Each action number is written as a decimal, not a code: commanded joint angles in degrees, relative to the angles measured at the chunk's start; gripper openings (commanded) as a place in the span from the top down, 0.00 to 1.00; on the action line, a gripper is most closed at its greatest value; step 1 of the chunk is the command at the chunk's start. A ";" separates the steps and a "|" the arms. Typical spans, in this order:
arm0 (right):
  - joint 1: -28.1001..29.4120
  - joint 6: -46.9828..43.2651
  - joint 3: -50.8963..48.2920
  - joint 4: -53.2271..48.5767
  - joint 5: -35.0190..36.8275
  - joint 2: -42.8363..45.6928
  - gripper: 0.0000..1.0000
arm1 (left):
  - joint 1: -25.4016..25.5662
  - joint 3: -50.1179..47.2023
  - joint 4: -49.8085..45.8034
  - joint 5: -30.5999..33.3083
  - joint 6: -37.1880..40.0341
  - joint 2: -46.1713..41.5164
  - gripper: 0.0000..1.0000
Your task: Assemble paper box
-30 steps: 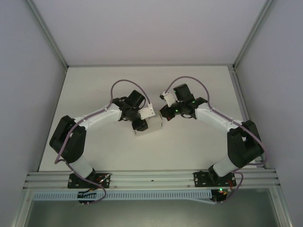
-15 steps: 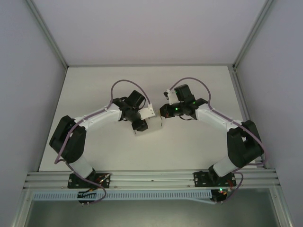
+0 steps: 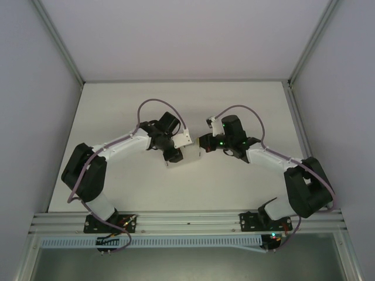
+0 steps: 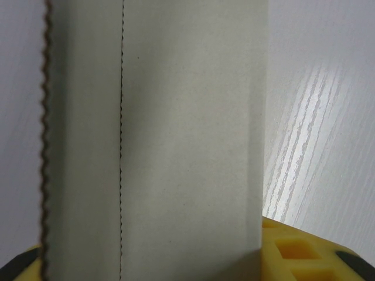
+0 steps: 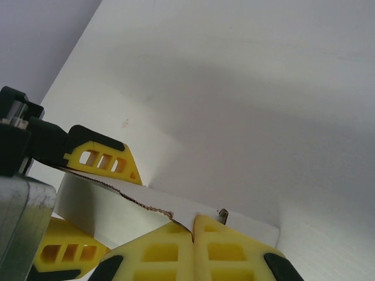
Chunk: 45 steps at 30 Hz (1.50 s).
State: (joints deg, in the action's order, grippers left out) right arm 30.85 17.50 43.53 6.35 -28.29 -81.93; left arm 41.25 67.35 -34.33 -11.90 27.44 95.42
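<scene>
At centre of surface [image 3: 246,111]: paper box [image 3: 190,157], pale paperboard, with perforated crease and ragged corrugated edge. Left end effector [image 3: 177,153] narrowly parted, yellow fingers [image 5: 101,159] clamped either side of box. Right end effector [image 5: 193,225] fully closed, tips together at box's ragged edge; contact unclear.

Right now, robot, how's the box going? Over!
Left gripper shut on paper box. Right gripper shut, tips at its ragged edge. No obstacle seen. Over.
</scene>
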 commanded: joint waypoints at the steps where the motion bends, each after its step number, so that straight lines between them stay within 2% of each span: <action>1: 3.88 -2.91 -4.39 -3.21 0.80 -0.30 0.98 | -0.07 -0.29 2.60 2.27 -1.09 1.83 0.67; 7: 6.37 -0.92 -8.75 0.14 7.77 0.94 0.99 | -0.06 0.61 3.53 3.55 -1.51 2.41 0.67; 13: 9.97 -0.45 -11.53 2.17 16.34 2.64 1.00 | -0.13 0.93 5.05 4.54 -1.51 1.97 0.63; 15: 11.13 -0.46 -10.84 1.57 18.99 2.53 1.00 | -0.19 1.22 5.05 4.28 -1.65 1.79 0.57; 21: 13.24 1.68 -7.95 -3.20 25.82 2.84 1.00 | -0.14 0.64 5.32 4.30 -2.13 -0.05 0.49; 24: 13.98 3.56 -7.33 -4.54 28.32 3.17 1.00 | -0.16 -0.02 5.59 4.23 -2.37 -1.59 0.33; 29: 14.40 6.06 -7.12 -5.21 30.07 3.61 1.00 | -0.19 -0.78 5.94 3.28 -2.96 -4.76 0.00; 35: 14.52 6.94 -6.81 -5.76 31.08 3.69 1.00 | -0.15 -1.97 6.95 4.67 -7.29 -9.94 0.00; 42: 14.57 7.98 -5.50 -6.47 31.40 2.40 1.00 | -0.17 -6.58 6.11 16.53 -24.55 -19.33 0.00; 45: 14.55 7.46 -4.51 -6.73 30.65 1.33 1.00 | -0.21 -9.75 4.11 17.74 -29.97 -22.57 0.11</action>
State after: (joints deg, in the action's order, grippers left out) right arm 44.71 24.08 39.59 9.26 2.63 -77.80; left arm 41.34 60.14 -27.97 1.41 6.42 75.31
